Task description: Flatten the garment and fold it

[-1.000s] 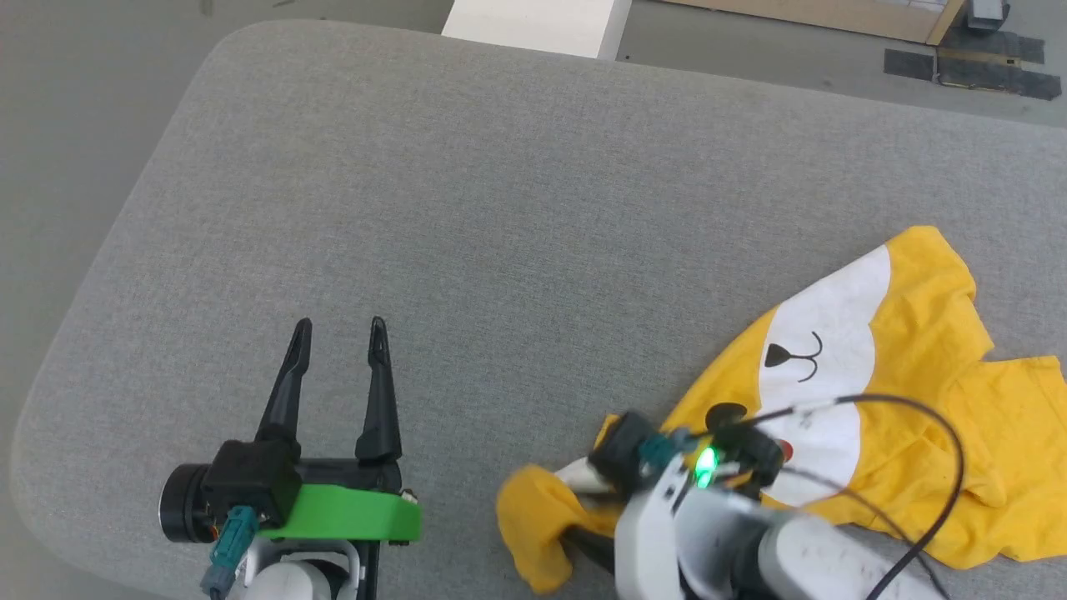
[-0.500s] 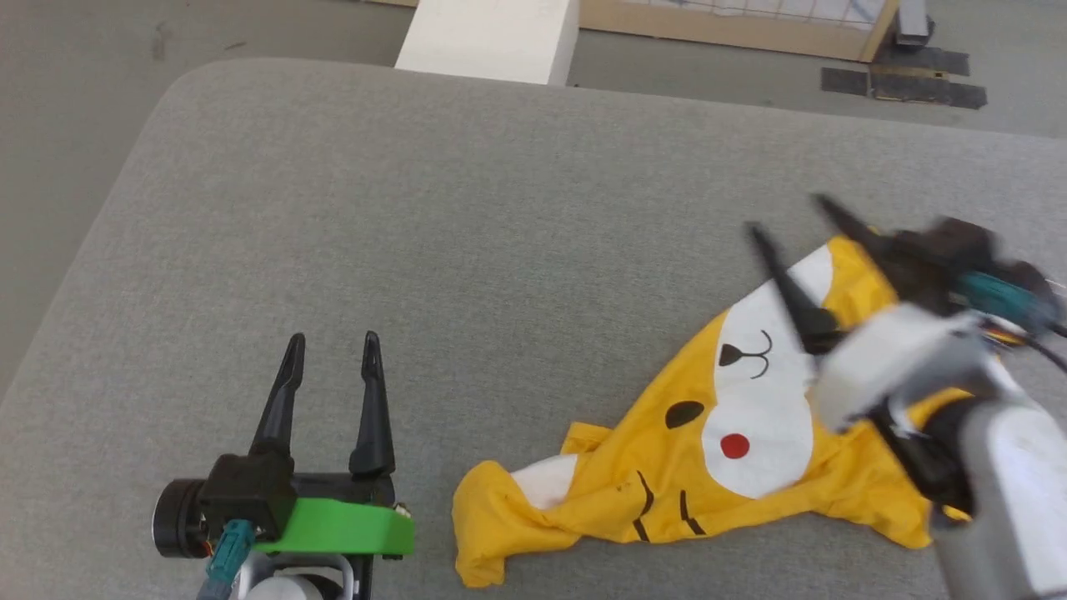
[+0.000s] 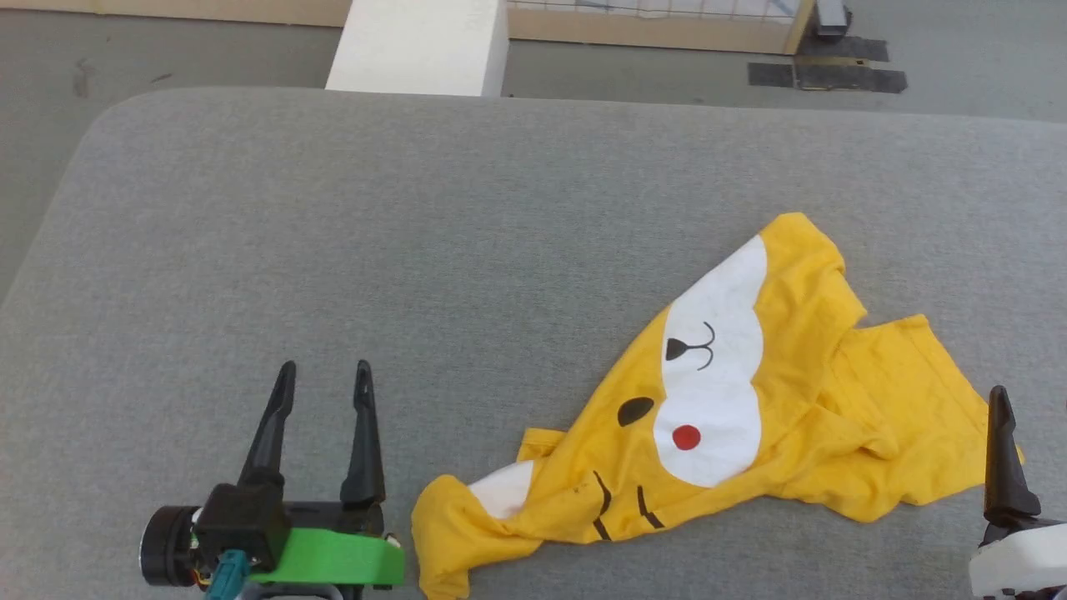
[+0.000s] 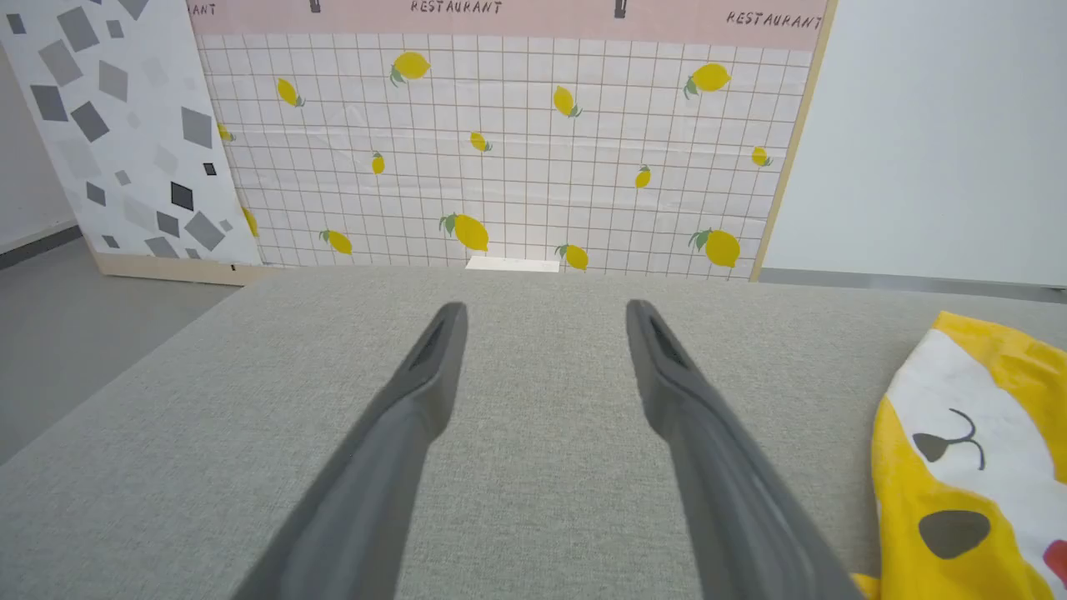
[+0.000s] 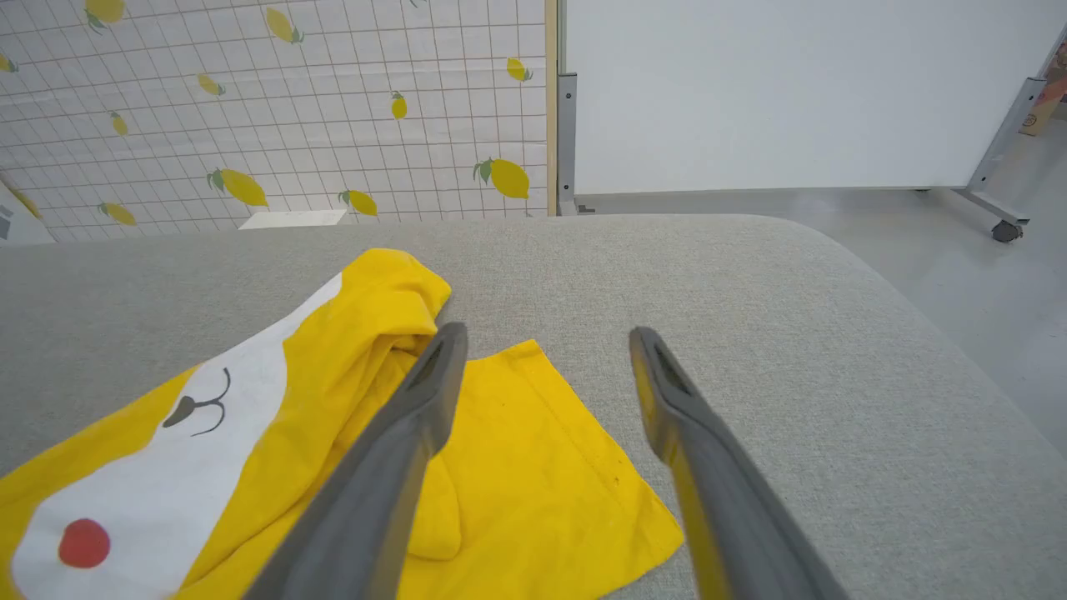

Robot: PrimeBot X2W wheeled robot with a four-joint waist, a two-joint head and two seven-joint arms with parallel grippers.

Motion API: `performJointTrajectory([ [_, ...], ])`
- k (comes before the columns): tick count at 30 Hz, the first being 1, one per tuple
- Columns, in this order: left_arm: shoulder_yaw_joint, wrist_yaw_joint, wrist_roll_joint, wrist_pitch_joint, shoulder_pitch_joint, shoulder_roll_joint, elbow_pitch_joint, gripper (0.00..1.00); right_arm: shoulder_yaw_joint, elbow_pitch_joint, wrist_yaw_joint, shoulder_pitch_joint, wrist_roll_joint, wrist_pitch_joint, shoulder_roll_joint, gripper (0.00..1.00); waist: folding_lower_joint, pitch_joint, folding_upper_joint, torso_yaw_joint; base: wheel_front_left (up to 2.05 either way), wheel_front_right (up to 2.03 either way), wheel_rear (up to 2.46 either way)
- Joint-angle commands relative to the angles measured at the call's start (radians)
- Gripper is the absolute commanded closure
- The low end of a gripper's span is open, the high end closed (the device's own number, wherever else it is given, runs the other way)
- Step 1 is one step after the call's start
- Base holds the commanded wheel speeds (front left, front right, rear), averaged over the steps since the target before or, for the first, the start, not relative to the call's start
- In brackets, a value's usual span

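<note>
Difference from a second ago: the right gripper (image 5: 548, 333) was down on the near-left end of the mustard-yellow short-sleeved T-shirt (image 3: 750, 392), pinching a bunch of cloth there. Half a second ago it was already up over the shirt's right side with its fingers parted. Now it's back at the near-right, fingers wide apart, not clamped on the shirt. In its wrist view the left finger sits over a flat yellow flap and the right finger over the bare grey fabric-covered counter (image 3: 417, 208). The tips don't touch anything. The head camera swung too, so the picture shifting isn't the shirt sliding. Left gripper (image 3: 325, 367) looks the same as before, fingers apart, over bare counter at the near-left.

Shirt lies loose on the right half of the counter, crumpled, not flat. Its long axis runs diagonally, from a narrow bunched end at the near-left, just beside the left gripper, up to a rounded end at the far-right. The white face print follows that line, black stripes at the near end, nose toward the far end. The flap sticks out to the right.
</note>
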Motion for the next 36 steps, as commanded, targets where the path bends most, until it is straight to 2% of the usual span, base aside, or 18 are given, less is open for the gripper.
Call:
performJointTrajectory([
  [1,-0.008,-0.010,0.014,-0.005,0.000,0.000,-0.009,0.00,-0.003,0.006,-0.001,-0.001,0.008,-0.016,0.001,0.00,0.0000,0.001,0.0000,-0.023,0.00,0.00,0.00],
  [6,-0.074,-0.071,0.059,0.025,-0.105,0.037,-0.013,0.00,-0.032,-0.004,-0.001,-0.036,0.002,-0.025,0.001,0.00,0.0000,0.017,0.0000,-0.028,0.00,0.00,0.00],
  [9,-0.138,-0.114,0.072,0.098,-0.222,0.046,0.001,0.00,-0.057,-0.022,-0.001,-0.060,-0.005,-0.017,0.001,0.00,0.0000,0.036,0.0000,-0.020,0.00,0.00,0.00],
  [13,-0.280,-0.152,0.088,0.218,-0.408,0.059,0.077,0.00,-0.084,-0.052,-0.001,-0.092,-0.009,0.002,0.001,0.00,0.0000,0.075,0.0000,-0.009,0.00,0.00,0.00],
  [16,-0.406,-0.159,0.071,0.294,-0.545,0.067,0.166,0.00,-0.088,-0.076,-0.001,-0.115,-0.013,0.018,0.001,0.00,0.0000,0.119,0.0000,-0.009,0.00,0.00,0.00],
  [21,-0.595,-0.160,-0.027,0.375,-0.718,0.093,0.320,0.00,-0.074,-0.108,-0.001,-0.156,-0.010,0.040,0.001,0.00,0.0000,0.190,0.0000,-0.028,0.00,0.00,0.00],
  [26,-0.698,-0.160,-0.124,0.408,-0.811,0.111,0.472,0.00,-0.065,-0.120,-0.001,-0.182,-0.003,0.053,0.001,0.00,0.0000,0.242,0.0000,-0.057,0.00,0.00,0.00],
  [34,-0.818,-0.160,-0.219,0.412,-0.848,0.125,0.651,0.00,-0.070,-0.109,-0.001,-0.197,0.007,0.049,0.001,0.00,0.0000,0.262,0.0000,-0.100,0.00,0.00,0.00],
  [35,-0.831,-0.160,-0.224,0.410,-0.851,0.127,0.667,0.84,-0.070,-0.105,-0.001,-0.197,0.009,0.047,0.001,0.00,0.0000,0.260,0.0000,-0.103,0.00,0.00,0.00],
  [36,-0.846,-0.160,-0.226,0.408,-0.854,0.129,0.678,1.00,-0.069,-0.103,-0.001,-0.197,0.011,0.046,0.001,0.00,0.0000,0.258,0.0000,-0.105,0.00,0.00,0.00],
])
